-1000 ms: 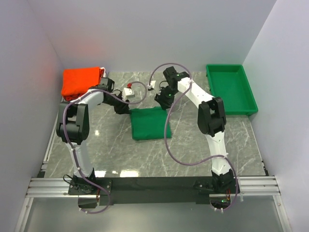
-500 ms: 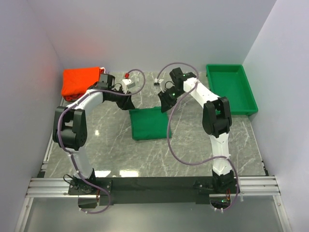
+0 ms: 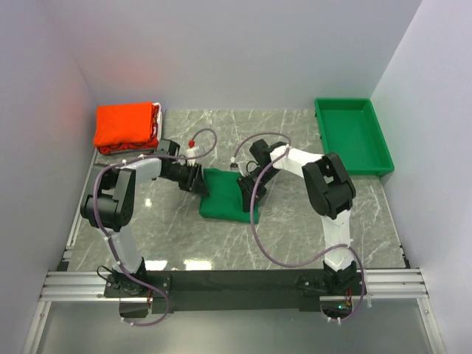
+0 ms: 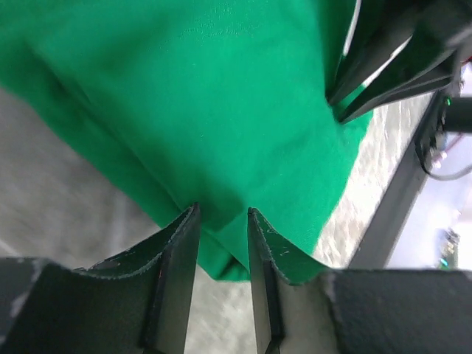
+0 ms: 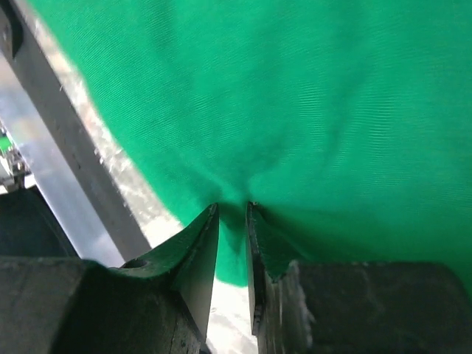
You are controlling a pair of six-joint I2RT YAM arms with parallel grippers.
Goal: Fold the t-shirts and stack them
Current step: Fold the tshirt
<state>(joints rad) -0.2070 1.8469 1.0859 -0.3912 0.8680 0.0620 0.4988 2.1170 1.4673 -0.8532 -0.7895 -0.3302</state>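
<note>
Both arms have drawn nearer from the far edge of the green t-shirt (image 3: 223, 200). The left gripper (image 3: 200, 184) and right gripper (image 3: 247, 189) are now at its left and right sides, and the cloth looks about as wide as before.

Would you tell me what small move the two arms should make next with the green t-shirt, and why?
Probably raise both claws together, evenly. The left claw and the right claw are each at an opposite edge of the folded green t-shirt, which lies on the table apart from the orange-red t-shirts at the far left, where it likely belongs.
</note>
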